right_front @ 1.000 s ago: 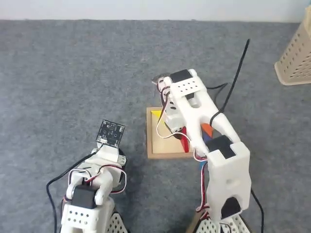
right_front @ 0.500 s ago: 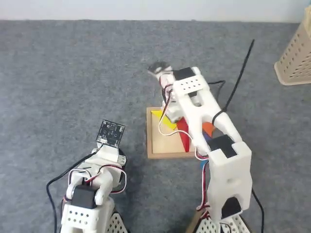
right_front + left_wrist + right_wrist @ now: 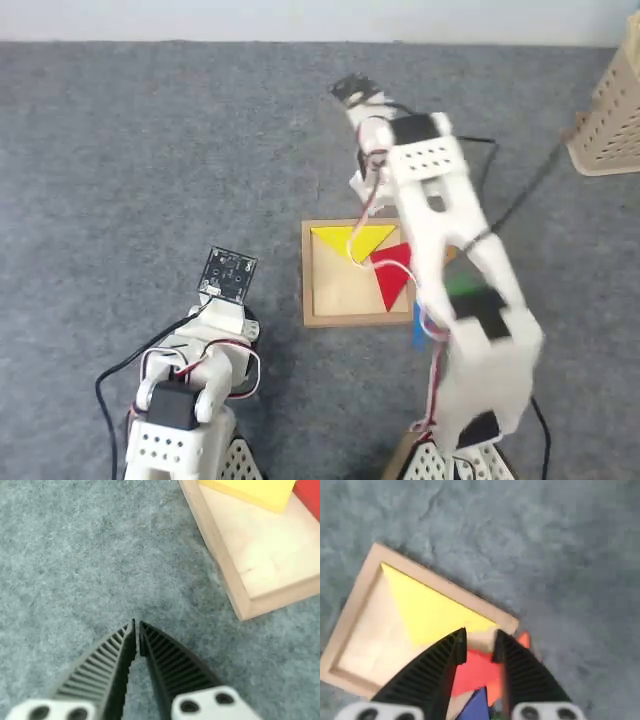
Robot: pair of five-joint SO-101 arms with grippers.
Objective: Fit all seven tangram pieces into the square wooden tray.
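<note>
The square wooden tray (image 3: 308, 275) lies directly beneath the right gripper (image 3: 480, 635) and just ahead of the left gripper (image 3: 137, 625), off to one side of its tips. Inside the tray, a large yellow triangle (image 3: 350, 240) lies flat along one wall with a red triangle (image 3: 392, 275) meeting it at a corner. Much of the pale floor is bare. Under the right gripper, back toward its wrist, sits a blue piece (image 3: 479, 700). An orange piece (image 3: 524, 639) appears to lie just outside the tray's corner.

The right gripper's jaws stand slightly apart with nothing between them. The left gripper's jaws are all but closed, also empty, low over the grey carpet (image 3: 150, 150).

The likely trouble comes from the materials. The pieces are thick, smooth, painted blocks with sharp corners, so one could slide out of the ribbed jaws. A piece could also land with an edge riding on the raised rim or on a neighbouring piece. The tray looks light and rests on a short, fuzzy pile, so a sideways push may shift it rather than seat the piece.
</note>
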